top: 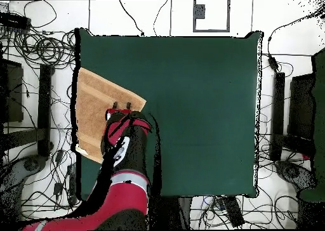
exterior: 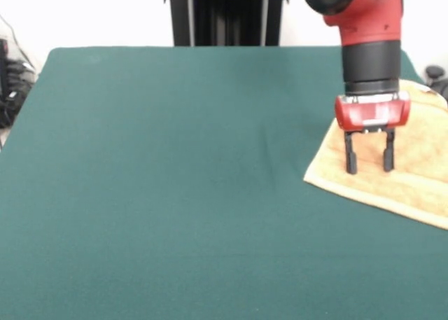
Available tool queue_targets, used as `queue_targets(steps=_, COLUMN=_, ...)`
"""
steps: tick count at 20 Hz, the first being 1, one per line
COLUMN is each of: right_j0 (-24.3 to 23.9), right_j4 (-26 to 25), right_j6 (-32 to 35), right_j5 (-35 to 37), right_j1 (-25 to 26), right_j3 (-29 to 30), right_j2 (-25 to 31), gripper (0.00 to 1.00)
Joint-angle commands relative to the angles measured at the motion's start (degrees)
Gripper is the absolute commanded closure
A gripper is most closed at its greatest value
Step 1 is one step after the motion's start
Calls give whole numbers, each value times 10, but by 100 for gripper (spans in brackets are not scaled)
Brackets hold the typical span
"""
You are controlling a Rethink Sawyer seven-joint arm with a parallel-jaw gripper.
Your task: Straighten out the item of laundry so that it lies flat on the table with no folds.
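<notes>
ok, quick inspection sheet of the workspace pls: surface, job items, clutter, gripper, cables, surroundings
Surface: green table, mostly bare.
Job's things: tan towel at the table's edge, at the right in the front view, lying askew; in the overhead view it seems to reach the edge.
Clutter: nothing seen on the table.
Gripper: gripper open, pointing down over the towel's corner area; contact cannot be told.
Cables: many loose cables on the floor around the table.
Surroundings: white floor, dark equipment at the sides.

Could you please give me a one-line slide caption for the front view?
Open tool poised over tan towel at green table's edge.
</notes>
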Motion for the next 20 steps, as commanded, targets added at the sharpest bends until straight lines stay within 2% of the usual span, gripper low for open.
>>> queue_targets(steps=1, right_j0=-48, right_j4=-87, right_j6=-127, right_j5=148, right_j1=26, right_j3=90, right_j2=100, gripper=0)
queue_targets(steps=5, right_j0=-82, right_j4=-104, right_j6=-147, right_j5=183, right_j1=15, right_j3=98, right_j2=141, gripper=0)
queue_targets(steps=11, right_j0=-95, right_j4=-123, right_j6=-135, right_j5=189, right_j1=12, right_j3=103, right_j2=154, gripper=0)
queue_targets(steps=20, right_j0=-89, right_j4=-172, right_j6=-145, right_j5=192, right_j1=14, right_j3=108, right_j2=153, gripper=0)
